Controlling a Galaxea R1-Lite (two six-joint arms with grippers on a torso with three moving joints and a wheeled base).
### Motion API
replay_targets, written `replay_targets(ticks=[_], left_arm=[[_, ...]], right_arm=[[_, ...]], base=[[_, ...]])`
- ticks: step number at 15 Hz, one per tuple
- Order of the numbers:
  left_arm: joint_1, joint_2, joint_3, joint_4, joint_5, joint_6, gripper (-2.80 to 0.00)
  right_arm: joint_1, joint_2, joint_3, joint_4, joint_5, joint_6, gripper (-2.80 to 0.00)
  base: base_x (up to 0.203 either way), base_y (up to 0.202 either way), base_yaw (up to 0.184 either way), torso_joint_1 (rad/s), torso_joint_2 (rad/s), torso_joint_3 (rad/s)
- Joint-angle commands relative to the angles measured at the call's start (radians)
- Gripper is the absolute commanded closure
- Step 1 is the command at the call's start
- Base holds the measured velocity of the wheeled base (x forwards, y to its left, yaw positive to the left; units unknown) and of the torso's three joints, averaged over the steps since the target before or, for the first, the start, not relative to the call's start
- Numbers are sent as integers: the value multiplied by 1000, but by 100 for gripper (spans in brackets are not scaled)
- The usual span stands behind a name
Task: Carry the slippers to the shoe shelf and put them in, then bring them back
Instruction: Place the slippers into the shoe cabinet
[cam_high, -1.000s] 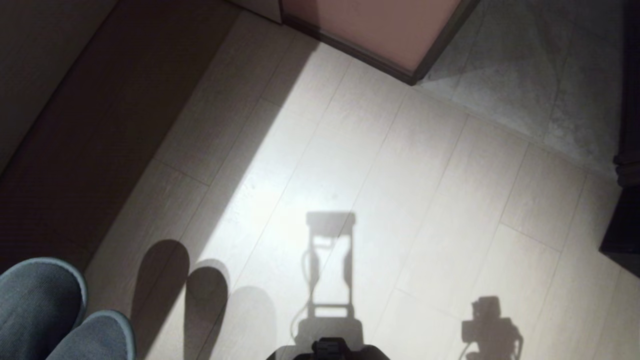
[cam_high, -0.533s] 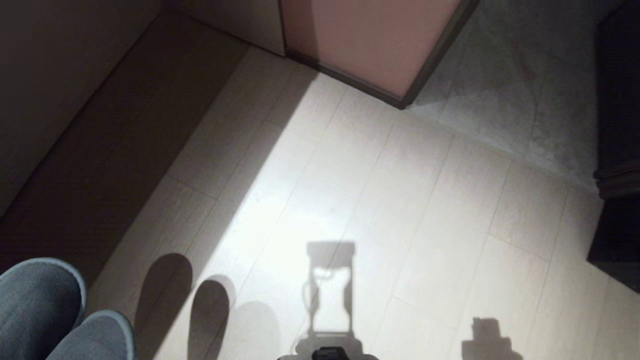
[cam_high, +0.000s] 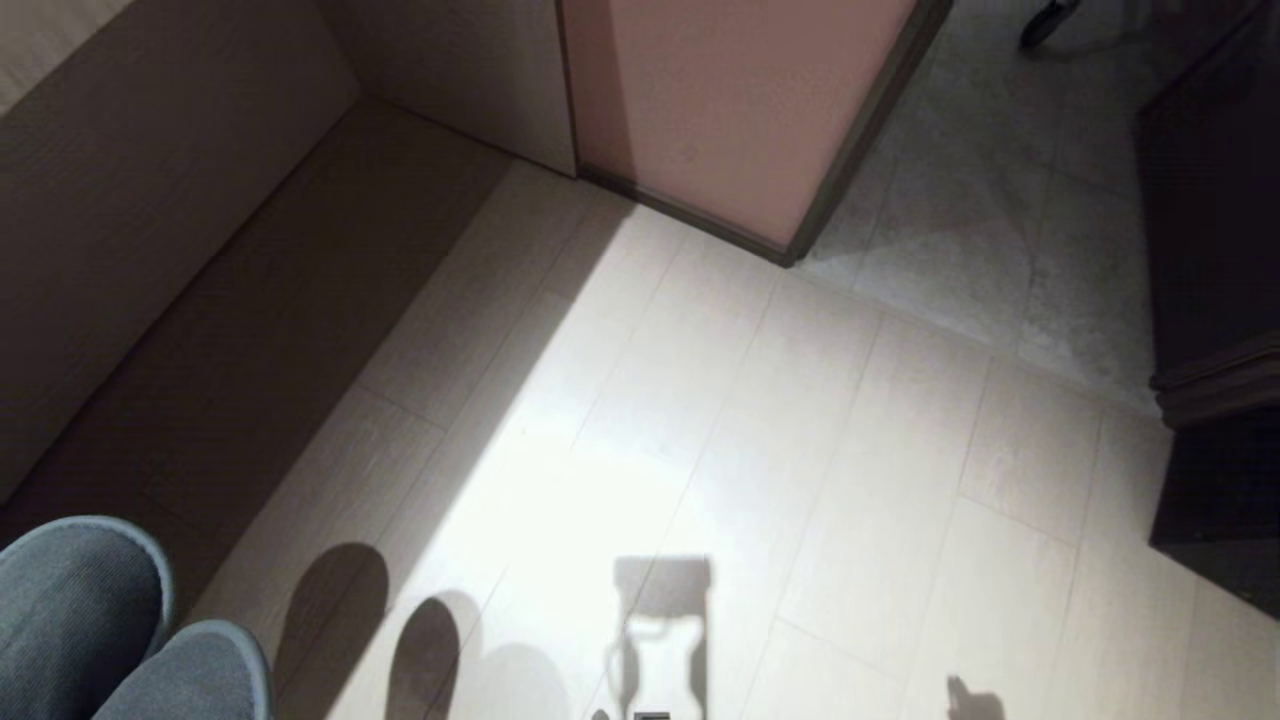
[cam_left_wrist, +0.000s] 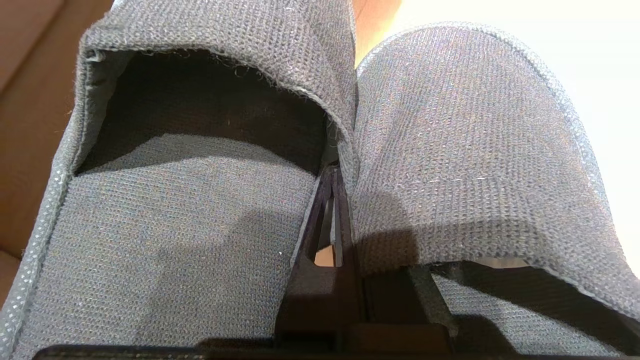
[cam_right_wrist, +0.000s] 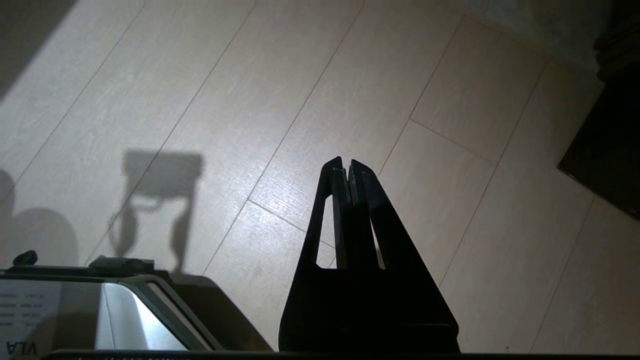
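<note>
Since a second ago the whole head view has slid down the floor, so the camera has moved: the pink panel (cam_high: 720, 110) and the beige unit now show more, the robot's shadow sits lower, and a dark wheel (cam_high: 1040, 22) shows at the far edge. Nothing on the floor has moved. The slippers (cam_high: 90, 620) stay in the same near left corner of the head view.

Closest of all, the left gripper (cam_left_wrist: 332, 200) has its fingers pressed together on the slippers. It pinches the two inner edges where the slippers meet. One slipper lies on each side of the fingers, touching them. One shows its dark foot hole, the other shows its round top. The slippers hang above the floor (cam_high: 700, 400) and their round shadows fall on the boards just beside them.

The right gripper (cam_right_wrist: 346, 172) is pressed together too and holds nothing. It hangs over bare boards. Next to it is a bit of the robot's shiny base (cam_right_wrist: 125, 310).

Past the left gripper, the dark low space of the shoe shelf (cam_high: 250, 300) runs along the left side. A beige wall (cam_high: 120, 230) stands behind it. The slippers are near the shelf but not in it.

Farther off the pink panel stands on end. Past the right gripper there is grey stone floor (cam_high: 1000, 230), and a dark cabinet (cam_high: 1210, 300) stands at the side.
</note>
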Motion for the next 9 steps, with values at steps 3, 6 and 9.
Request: replay_targets(ticks=[3, 6, 9], left_arm=[[0, 2, 1, 0, 0, -1, 0], [0, 2, 2, 0, 0, -1, 0], [0, 2, 2, 0, 0, -4, 0]], right_arm=[[1, -2, 0, 0, 0, -1, 0], [0, -2, 0, 0, 0, -1, 0], [0, -2, 0, 0, 0, 0, 0]], base=[[0, 0, 0, 5, 1, 200], [0, 0, 0, 3, 2, 207], [0, 0, 0, 1, 1, 202]])
